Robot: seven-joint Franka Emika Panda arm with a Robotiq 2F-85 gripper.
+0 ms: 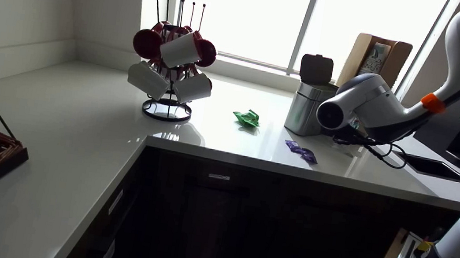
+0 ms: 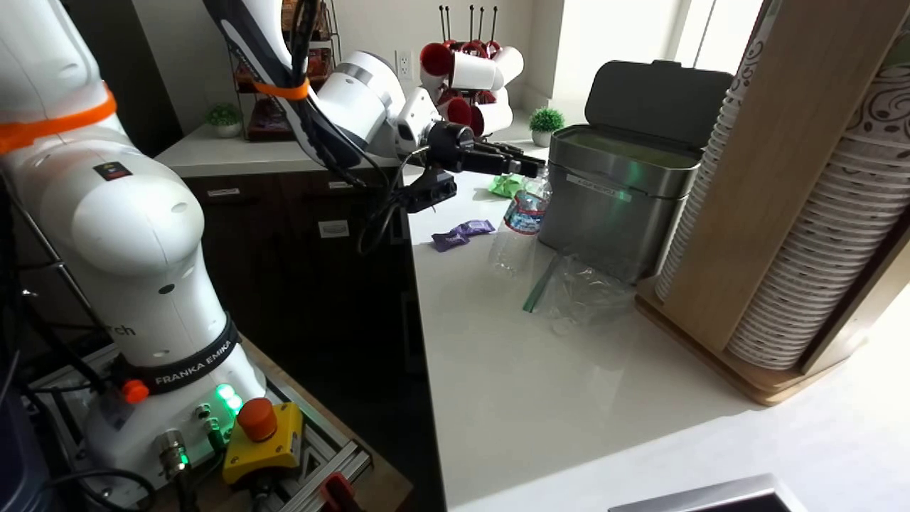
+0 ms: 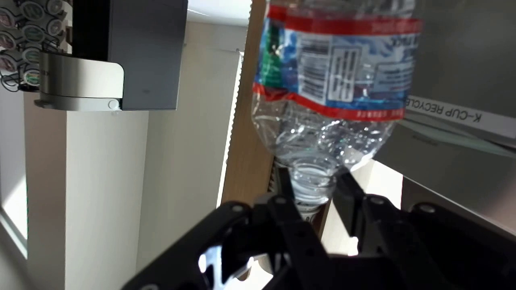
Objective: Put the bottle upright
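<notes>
The bottle point(image 2: 525, 220) is clear plastic with a blue and red label. In an exterior view it leans, its neck up at my gripper point(image 2: 534, 166) and its base low over the counter; whether the base touches I cannot tell. In the wrist view the bottle point(image 3: 334, 68) fills the upper middle, neck toward me. My gripper point(image 3: 312, 181) has its black fingers on both sides of the neck and appears shut on it. In an exterior view the arm hides the gripper and most of the bottle point(image 1: 355, 122).
A steel canister point(image 2: 604, 213) with raised lid stands close beside the bottle. A clear plastic bag point(image 2: 586, 291), purple wrappers point(image 2: 462, 235) and a green packet point(image 1: 248, 118) lie on the counter. A wooden cup holder point(image 2: 739, 178) and a mug rack point(image 1: 173, 72) stand farther off.
</notes>
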